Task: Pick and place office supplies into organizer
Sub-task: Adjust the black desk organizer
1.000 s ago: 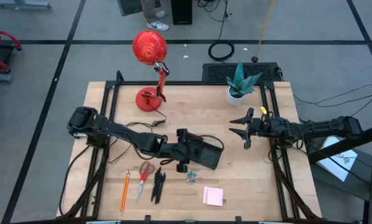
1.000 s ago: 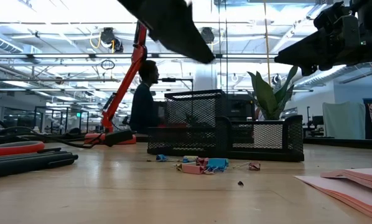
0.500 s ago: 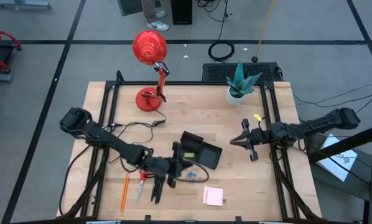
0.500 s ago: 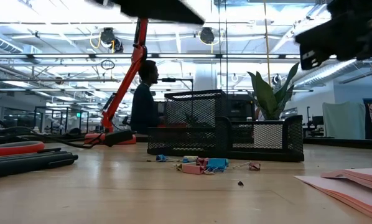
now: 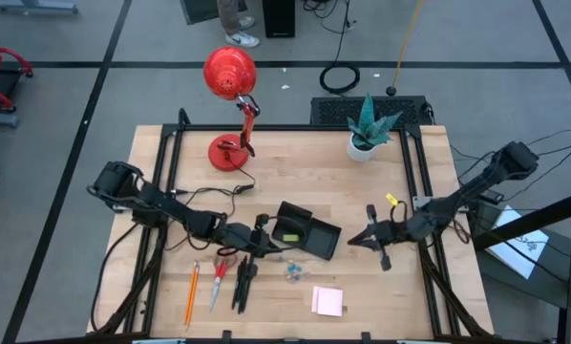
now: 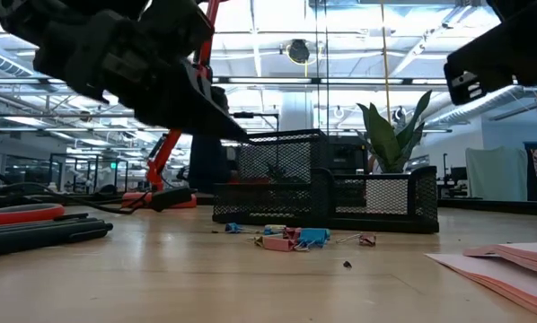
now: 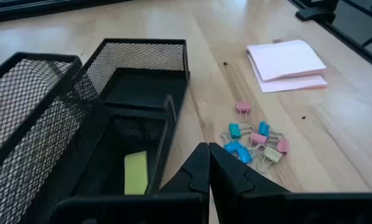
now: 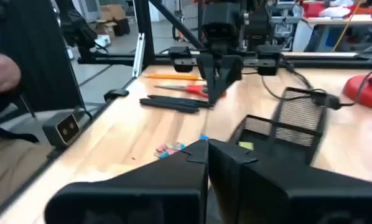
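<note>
Hovering closed left claw (image 7: pixel 209 163), closed right claw (image 8: pixel 207 155), black mesh organizer (image 7: pixel 111 93), pastel clips (image 7: pixel 254 140).

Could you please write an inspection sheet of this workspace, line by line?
Surface: wooden table.
Job's things: black organizer holds a yellow-green piece; pencil, scissors, pens, clips, sticky notes lie outside.
Clutter: red lamp, potted plant.
Grippers: left hand shut, empty, beside the organizer; right hand shut, empty.
Cables: coil on floor.
Surroundings: person's legs.
</note>
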Controlling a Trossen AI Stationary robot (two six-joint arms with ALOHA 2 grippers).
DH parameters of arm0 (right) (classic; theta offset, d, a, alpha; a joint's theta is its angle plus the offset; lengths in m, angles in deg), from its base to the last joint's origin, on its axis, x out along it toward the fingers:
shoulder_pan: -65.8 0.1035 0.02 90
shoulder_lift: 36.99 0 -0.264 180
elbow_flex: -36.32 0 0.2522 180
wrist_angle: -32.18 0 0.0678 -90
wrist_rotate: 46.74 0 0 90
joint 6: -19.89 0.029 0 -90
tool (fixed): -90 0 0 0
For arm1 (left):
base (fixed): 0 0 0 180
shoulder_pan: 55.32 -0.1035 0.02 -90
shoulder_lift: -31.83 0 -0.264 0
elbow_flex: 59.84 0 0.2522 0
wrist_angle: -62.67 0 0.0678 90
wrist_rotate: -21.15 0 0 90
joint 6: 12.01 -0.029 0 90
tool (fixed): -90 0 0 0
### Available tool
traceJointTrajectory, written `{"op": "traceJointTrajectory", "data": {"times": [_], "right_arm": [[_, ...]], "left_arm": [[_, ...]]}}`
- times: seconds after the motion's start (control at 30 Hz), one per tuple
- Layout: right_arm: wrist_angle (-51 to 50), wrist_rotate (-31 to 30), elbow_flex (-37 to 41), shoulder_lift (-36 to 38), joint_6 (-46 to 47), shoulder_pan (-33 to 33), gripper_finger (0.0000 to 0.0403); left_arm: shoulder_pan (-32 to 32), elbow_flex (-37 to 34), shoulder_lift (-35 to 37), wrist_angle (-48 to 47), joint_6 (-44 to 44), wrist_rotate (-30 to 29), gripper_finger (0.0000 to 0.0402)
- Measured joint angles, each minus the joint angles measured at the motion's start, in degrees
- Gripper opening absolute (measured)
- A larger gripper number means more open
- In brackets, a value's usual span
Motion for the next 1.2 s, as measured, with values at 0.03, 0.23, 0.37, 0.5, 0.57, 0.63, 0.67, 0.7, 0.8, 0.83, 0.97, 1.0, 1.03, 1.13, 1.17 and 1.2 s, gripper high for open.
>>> {"op": "traceJointTrajectory", "data": {"times": [0.03, 0.23, 0.37, 0.5, 0.57, 0.63, 0.67, 0.7, 0.8, 0.83, 0.97, 1.0, 1.03, 1.13, 1.17, 1.2], "right_arm": [[1.7, 0.2, 0.0, -1.9, 0.8, 0.0, 0.0001], [7.1, 0.4, -1.6, -15.2, 8.0, 0.8, 0.0], [7.5, 0.4, -7.1, -24.1, 9.5, 1.8, 0.0], [6.1, 2.0, -13.1, -29.8, 8.5, 3.0, 0.0], [2.8, 2.0, -15.3, -31.7, 9.4, 3.2, 0.0], [0.2, 2.0, -16.6, -33.2, 10.6, 3.3, 0.0], [-0.5, 2.0, -16.7, -33.4, 11.5, 3.3, 0.0], [-0.9, 1.9, -16.7, -33.4, 12.6, 3.3, 0.0], [-2.4, 1.8, -16.7, -33.3, 16.0, 3.3, 0.0], [-3.1, 1.9, -16.6, -33.3, 17.0, 3.3, 0.0], [-7.0, 1.9, -16.6, -33.2, 21.2, 3.4, 0.0], [-8.1, 1.9, -16.6, -33.3, 22.0, 3.4, 0.0], [-8.8, 1.9, -16.6, -33.3, 22.6, 3.4, 0.0], [-10.0, 1.9, -16.6, -33.3, 24.3, 3.4, 0.0], [-10.6, 1.9, -16.6, -33.3, 24.5, 3.4, 0.0], [-10.9, 1.7, -16.6, -33.3, 24.5, 3.4, 0.0]], "left_arm": [[0.0, 0.1, -0.4, 0.3, -0.4, -0.1, 0.0004], [-0.2, 0.1, -0.5, 0.0, -2.4, -3.4, 0.0014], [-0.3, 0.1, -0.4, 1.1, -3.4, -3.7, 0.0008], [-0.6, 0.1, -0.4, 0.5, -2.2, -3.7, 0.0007], [-0.6, 0.1, -0.4, 0.7, -2.4, -4.2, 0.0016], [-0.6, 0.1, -0.4, 0.8, -3.7, -6.1, 0.0023], [-0.6, 0.1, -0.4, 0.9, -4.7, -7.5, 0.0024], [-0.5, 0.1, -0.4, 1.2, -5.5, -8.6, 0.0024], [-0.6, 0.1, -0.1, 1.8, -7.5, -10.3, 0.0018], [-0.6, 0.1, 0.0, 2.3, -8.0, -10.3, 0.0015], [-0.6, 0.1, 0.1, 3.4, -8.9, -10.5, 0.0004], [-0.6, 0.1, 0.1, 3.5, -8.9, -10.5, 0.0004], [-0.6, 0.1, 0.1, 3.8, -8.9, -10.5, 0.0005], [-0.6, 0.1, 0.1, 3.7, -8.9, -10.8, 0.0017], [-0.6, 0.1, 0.1, 3.7, -8.9, -10.8, 0.0021], [-0.6, 0.1, 0.1, 3.8, -8.9, -10.8, 0.0025]]}}
